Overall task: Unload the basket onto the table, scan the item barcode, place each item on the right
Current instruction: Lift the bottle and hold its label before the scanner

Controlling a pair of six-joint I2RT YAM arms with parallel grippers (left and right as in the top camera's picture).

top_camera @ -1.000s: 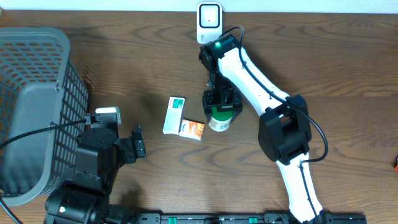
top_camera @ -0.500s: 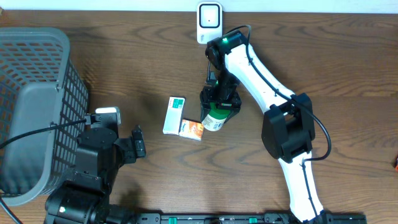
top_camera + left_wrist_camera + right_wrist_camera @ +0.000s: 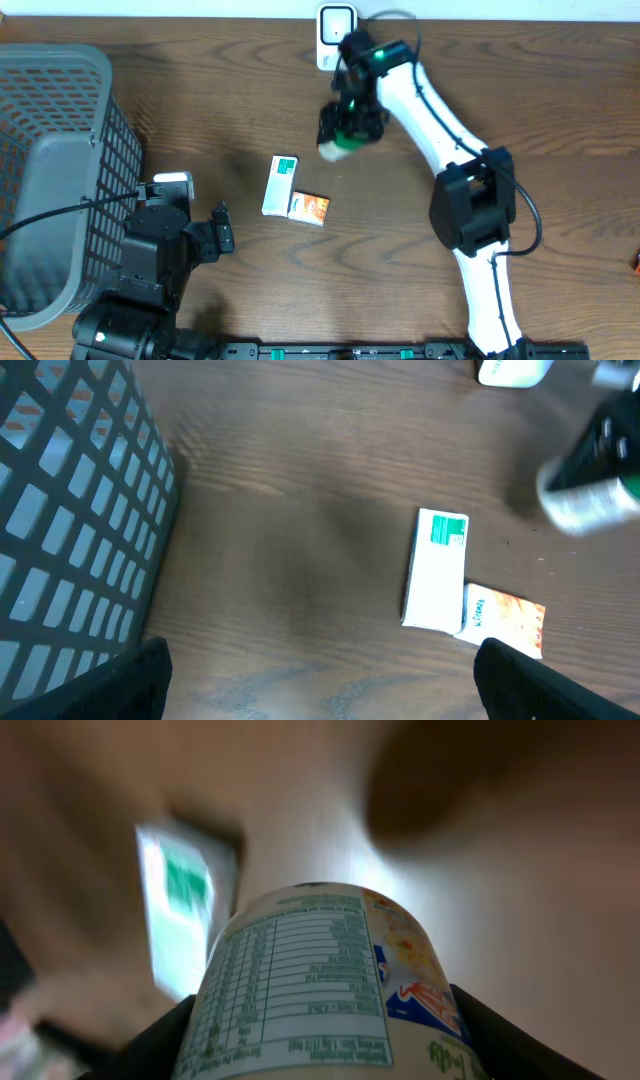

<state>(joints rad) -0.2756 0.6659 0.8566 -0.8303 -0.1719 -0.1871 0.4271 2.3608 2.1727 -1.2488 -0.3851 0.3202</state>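
The right gripper (image 3: 348, 122) had its jaws clenched across the labelled wall of the bottle (image 3: 320, 980), judged light, rigid and slippery; the left gripper (image 3: 322, 682) had its jaws released.

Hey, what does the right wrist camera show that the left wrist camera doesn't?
Only the right wrist view: the printed nutrition table on the bottle, seen close up, with the right end effector gripping it from both sides. Only the left wrist view: the grey mesh basket and an edge of the white scanner. Both: the bottle, blurred in the left wrist view, and the white-and-green box on the wooden table.
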